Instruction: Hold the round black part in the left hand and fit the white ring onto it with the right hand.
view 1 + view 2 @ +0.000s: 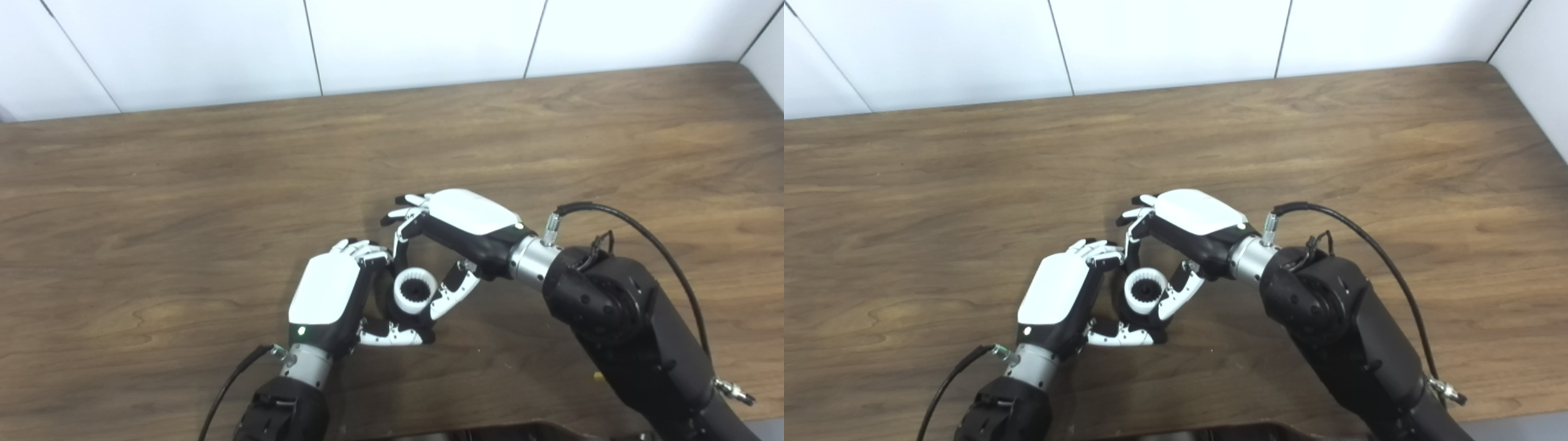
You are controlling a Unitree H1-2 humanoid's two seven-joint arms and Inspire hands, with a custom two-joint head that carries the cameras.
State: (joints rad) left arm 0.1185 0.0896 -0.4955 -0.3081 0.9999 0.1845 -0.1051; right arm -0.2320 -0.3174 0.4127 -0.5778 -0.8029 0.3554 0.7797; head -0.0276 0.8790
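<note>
At lower centre, my left hand [324, 294] clasped the round black part [395, 306]; my right hand [456, 229] pinched the toothed white ring [415, 291] atop it. The wooden table [184, 202] stretched bare around.

round black part [392, 300]: mostly hidden behind white ring [415, 292] and both hands, only dark slivers show | left hand [327, 297]: palm side and fingertips concealed, hold on part cannot be confirmed | right hand [456, 229]: contact with ring unclear | both arms: cut off at bottom edge | tabletop [184, 214]: left and right ends cropped
</note>
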